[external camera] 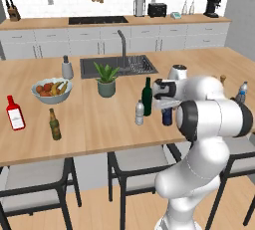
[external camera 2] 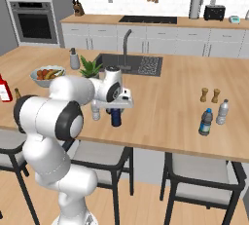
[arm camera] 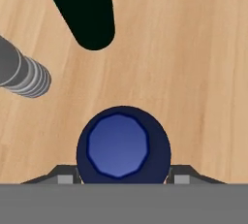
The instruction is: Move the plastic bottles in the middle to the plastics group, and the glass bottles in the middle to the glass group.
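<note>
The gripper [arm camera: 124,182] stands directly above the squat dark blue plastic bottle [arm camera: 123,145], its jaws set one on each flank of the bottle's body and apparently closed against it, so the bottle reads as held between them; this top-down straddle suits an upright lift off the wooden counter [arm camera: 193,63]. Just beyond the jaws on one side stands the clear greyish bottle [arm camera: 22,72], and ahead of them the tall dark green glass bottle [arm camera: 87,14], both apart from the fingers. The plastics group, marked by the blue-capped water bottle [external camera 2: 206,122], lies well away from the jaws, which probably explains gripping first for a carry.
</note>
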